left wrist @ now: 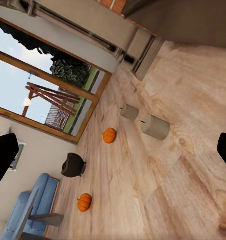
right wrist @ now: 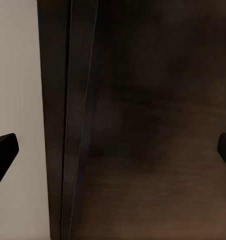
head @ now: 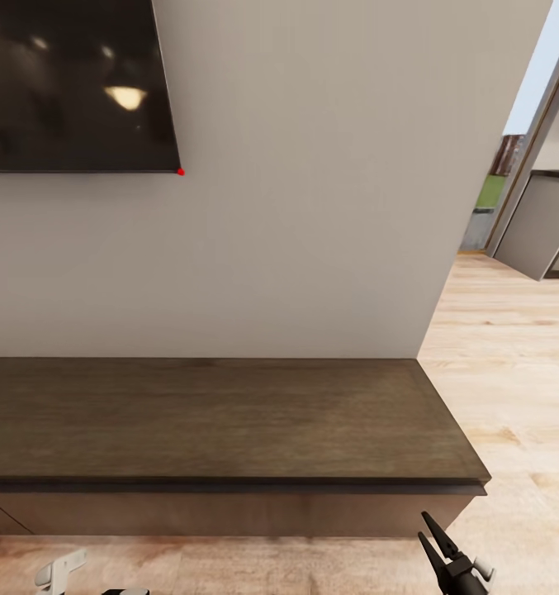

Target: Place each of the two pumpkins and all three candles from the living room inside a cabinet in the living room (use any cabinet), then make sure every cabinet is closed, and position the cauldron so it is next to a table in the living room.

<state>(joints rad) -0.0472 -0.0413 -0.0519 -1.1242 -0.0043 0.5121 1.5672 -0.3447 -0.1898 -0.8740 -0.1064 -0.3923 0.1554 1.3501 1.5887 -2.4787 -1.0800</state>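
Facing cabinet (head: 221, 417); seeing two pumpkins (left wrist: 109, 135), two candles (left wrist: 155, 127), one cauldron (left wrist: 73, 165) on floor (left wrist: 183, 190); both jaws spread, released.

You face a dark brown wood-grain cabinet (head: 221, 417) against a pale grey wall (head: 312, 207), under a glossy black TV (head: 73, 83). Your left wrist view shows two bright orange pumpkins (left wrist: 109, 135), two pale grey-beige candles (left wrist: 155, 127), a matte black cauldron (left wrist: 73, 165), a blue sofa (left wrist: 35, 205) and the light wood-plank floor (left wrist: 168, 185).
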